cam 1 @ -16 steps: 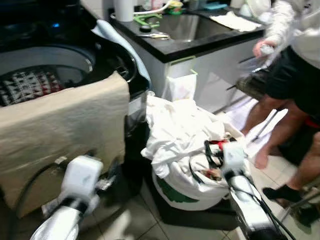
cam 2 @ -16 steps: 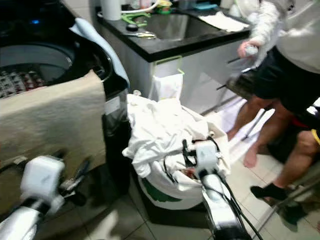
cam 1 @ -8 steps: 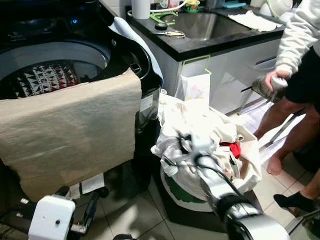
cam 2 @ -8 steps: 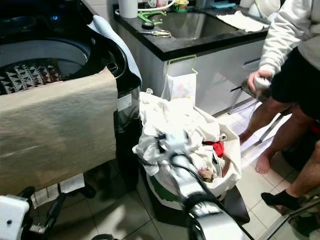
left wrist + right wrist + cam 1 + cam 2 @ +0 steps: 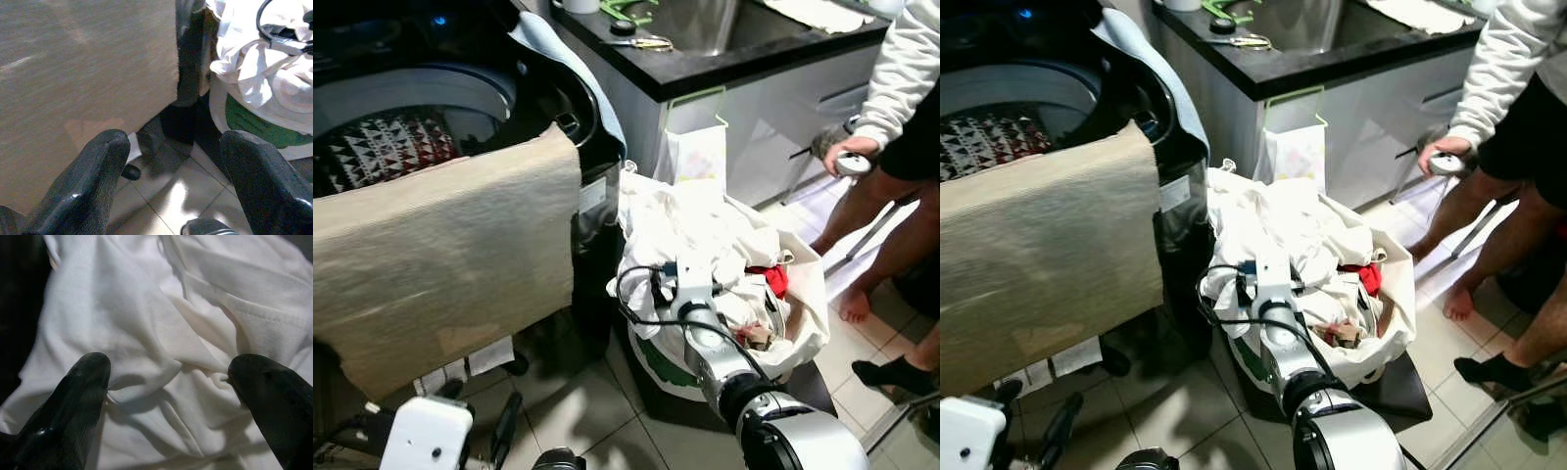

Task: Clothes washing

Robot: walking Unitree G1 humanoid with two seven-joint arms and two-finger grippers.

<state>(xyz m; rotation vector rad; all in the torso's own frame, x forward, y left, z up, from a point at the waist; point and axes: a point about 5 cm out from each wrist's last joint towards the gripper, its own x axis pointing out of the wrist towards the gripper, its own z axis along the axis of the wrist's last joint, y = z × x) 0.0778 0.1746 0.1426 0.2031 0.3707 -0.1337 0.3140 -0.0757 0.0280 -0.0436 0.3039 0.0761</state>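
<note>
Washer drum [image 5: 372, 108], far left: holds a patterned red/white/black textile [image 5: 382, 152]; beige towel [image 5: 440, 255] draped over the front rim. My L gripper [image 5: 171, 191] hangs low by the washer base, fingers spread, nothing held. Center: white laundry bag [image 5: 803, 313] on the floor next to the washer, heaped w/ white garments [image 5: 161, 342]; a red item [image 5: 773, 279] sits at its right side. My R gripper [image 5: 171, 387] was short of the pile 1 s ago; now fingertips are spread against a white fold, not yet clenched. Judgement: pick is imminent. Far right: a person's hand [image 5: 857, 157].
</note>
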